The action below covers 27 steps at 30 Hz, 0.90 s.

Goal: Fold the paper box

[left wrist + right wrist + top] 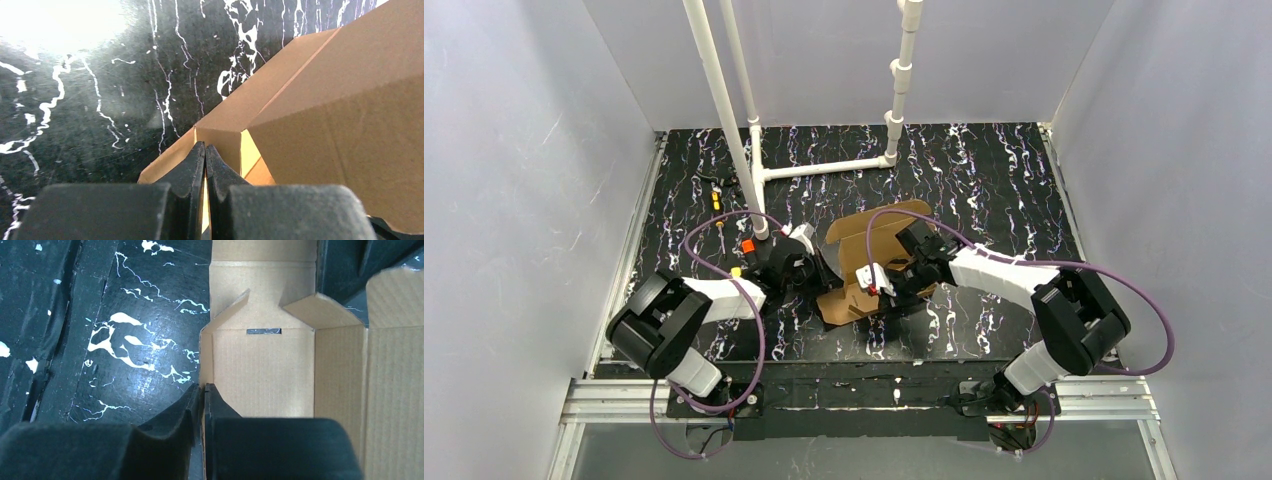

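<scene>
The paper box [876,262], a plain brown cardboard cut-out partly raised into shape, lies near the middle of the table [994,180], between the two arms and slightly toward their side. Its far panel curves upward, and its lower flaps spread flat on the dark surface.

From the right wrist camera the paper box [265,372] shows its ribbed inside, with side walls standing, two angled tabs and a narrow slot [263,331] cut through the fold line. The right pincer [202,388] is clamped on the left-hand wall, one finger inside the carton and one outside. From overhead, the right pincer [882,281] meets the cardboard at its near-middle edge.

The left pincer [808,262] comes in from the other side, against the left edge of the box. Its own camera shows the left pincer [205,148] squeezed tight, with a sliver of cardboard showing between the black fingers. There the paper box [330,100] rises as slanted brown panels to the right.

The table is black, veined with white like marble. A white pipe frame [824,168] stands at its far side, with uprights rising out of view. A purple cable [724,225] loops over each arm. A few small orange and yellow pieces [716,198] sit at the far left, too small to identify. Grey walls [514,200] close in on three sides.
</scene>
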Available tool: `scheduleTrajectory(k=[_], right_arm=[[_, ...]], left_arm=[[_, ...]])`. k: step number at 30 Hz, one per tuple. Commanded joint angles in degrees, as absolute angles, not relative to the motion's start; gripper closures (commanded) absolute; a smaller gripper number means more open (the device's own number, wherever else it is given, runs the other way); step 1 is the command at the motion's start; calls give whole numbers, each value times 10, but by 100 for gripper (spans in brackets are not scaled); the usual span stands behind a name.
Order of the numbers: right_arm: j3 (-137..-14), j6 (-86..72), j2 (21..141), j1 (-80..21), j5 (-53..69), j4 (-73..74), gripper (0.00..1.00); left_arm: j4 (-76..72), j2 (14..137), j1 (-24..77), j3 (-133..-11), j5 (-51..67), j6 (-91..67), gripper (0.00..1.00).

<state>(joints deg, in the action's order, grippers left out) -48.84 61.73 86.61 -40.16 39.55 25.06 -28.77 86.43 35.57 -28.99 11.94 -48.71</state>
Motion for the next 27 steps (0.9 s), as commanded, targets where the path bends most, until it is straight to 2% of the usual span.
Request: scheduleTrajectory(k=[1,10,27], right_arm=[[-481,623,879,-412,392,239,84],[-482,621,887,-417,390,237,89],[-484,619,899,-428,385,237,93]], left_arm=[[-315,878,370,-297,128,-502,100],[-335,886,374,-292,126,-520,100],[-409,953,375,-304,136,-598,98]])
